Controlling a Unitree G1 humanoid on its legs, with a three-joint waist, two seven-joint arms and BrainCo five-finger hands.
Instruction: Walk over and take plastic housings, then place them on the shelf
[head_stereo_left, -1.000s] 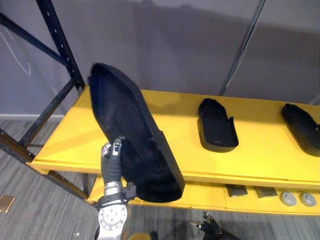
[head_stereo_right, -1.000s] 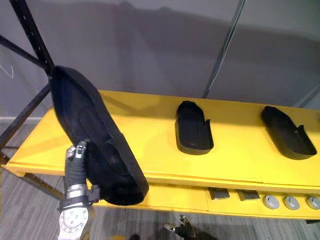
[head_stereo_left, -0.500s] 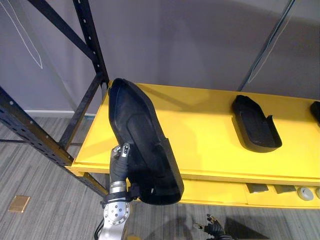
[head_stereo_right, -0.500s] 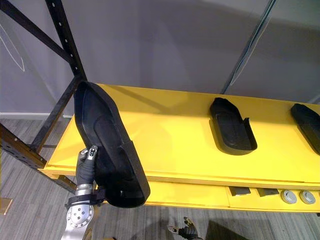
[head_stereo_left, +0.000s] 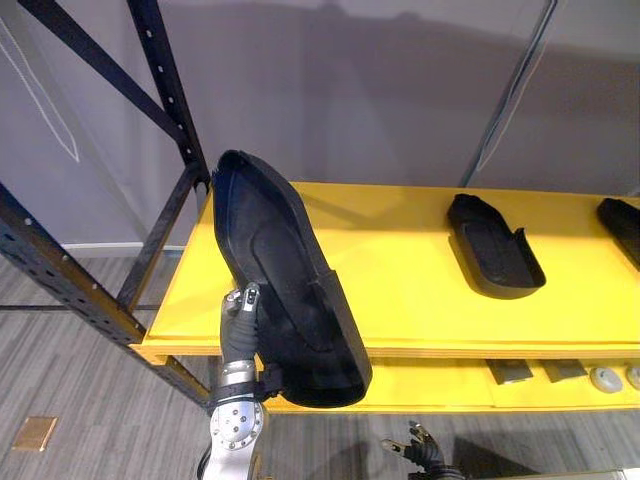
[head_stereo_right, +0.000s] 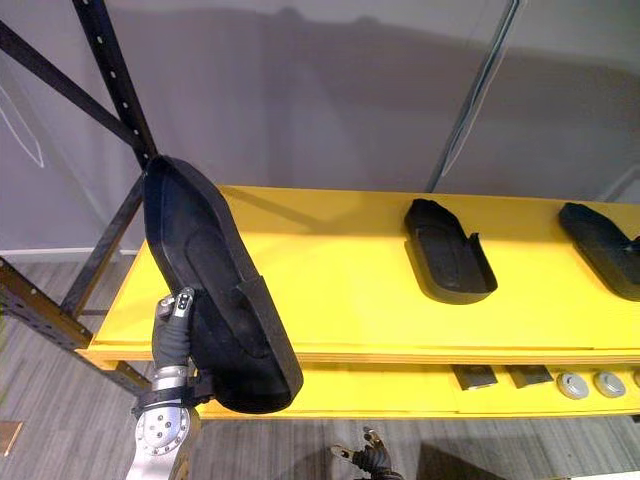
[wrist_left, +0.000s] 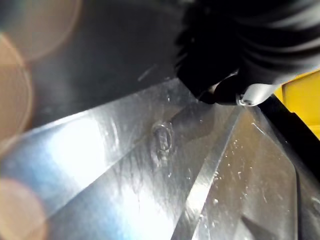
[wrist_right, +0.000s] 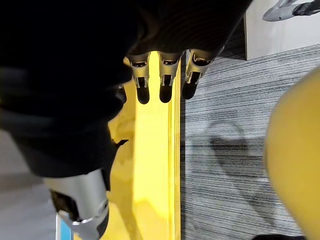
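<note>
left robot hand (head_stereo_left: 238, 318) is at the front left corner of the yellow shelf (head_stereo_left: 400, 290), closed on the big black housing (head_stereo_left: 285, 285): thumb hooked over the rim near its lower end, other fingers hidden behind the shell. housing is held steeply tilted, open side towards the robot. rounded end is up over the shelf's left end, squared end hangs down past the shelf's front edge. can't tell if it touches the shelf anywhere. left wrist view: glossy dark housing surface right against the hand, sliver of yellow shelf past it

two more black housings lie flat on the shelf, open side up. second housing (head_stereo_left: 495, 247) sits around the middle of the shelf, third housing (head_stereo_right: 605, 248) at the shelf's right end, cut off by the frame. both well apart from the held one and from each other

right robot hand (wrist_right: 163, 80) hangs low in front of the shelf, below its front edge, fingers loose, nothing in it. right wrist view has the shelf's yellow edge and grey floor (wrist_right: 225, 150) past the fingertips

tier under the shelf, right part: small grey parts (head_stereo_left: 515, 372) and round grey pieces (head_stereo_left: 603, 379). black rack upright (head_stereo_left: 160, 90) with a diagonal brace (head_stereo_left: 90, 64) at the shelf's left end, grey wall (head_stereo_left: 350, 90) behind the shelf
</note>
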